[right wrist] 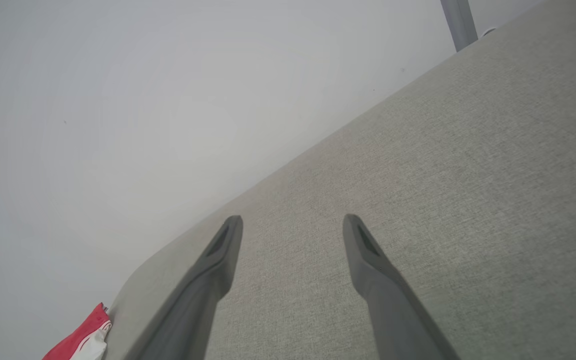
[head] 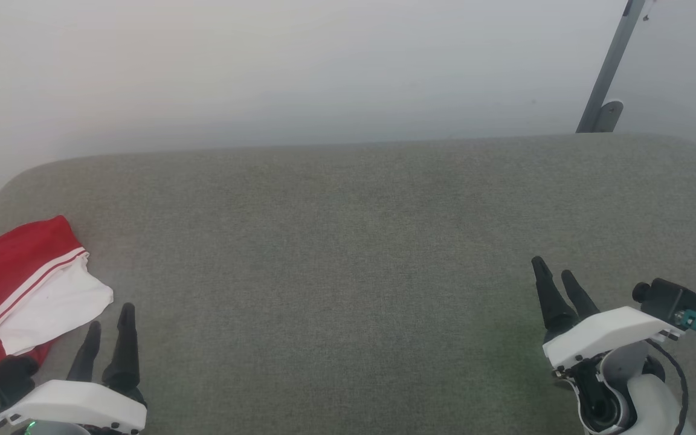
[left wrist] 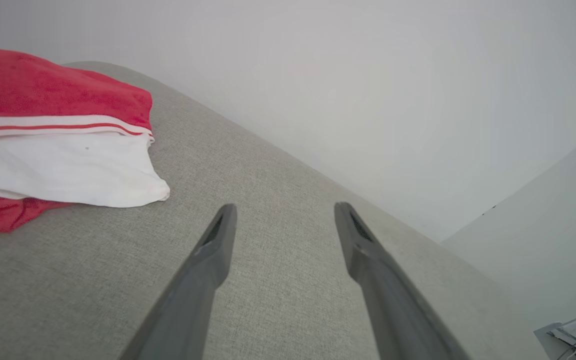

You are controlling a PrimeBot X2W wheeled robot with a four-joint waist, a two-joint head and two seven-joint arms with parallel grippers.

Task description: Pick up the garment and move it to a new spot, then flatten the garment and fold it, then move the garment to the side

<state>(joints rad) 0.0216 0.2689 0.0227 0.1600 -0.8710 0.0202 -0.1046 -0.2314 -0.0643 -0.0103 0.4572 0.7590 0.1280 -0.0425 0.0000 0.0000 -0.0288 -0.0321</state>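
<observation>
Lying folded at the left edge of the grey fabric-covered desk point(head: 348, 241), the thin red-and-white garment point(head: 16, 272) sat just left of the left pincer point(head: 111, 315), well apart from the right pincer point(head: 551, 266); both pincers gaped empty.

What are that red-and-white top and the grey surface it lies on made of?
The garment looks like thin, soft, matte cloth, perhaps knit: it lies in limp folds, the red part faintly fuzzy. The grey surface seems covered in coarse matte woven fabric: a fine weave grain shows, and its corners are rounded, maybe padded.
</observation>
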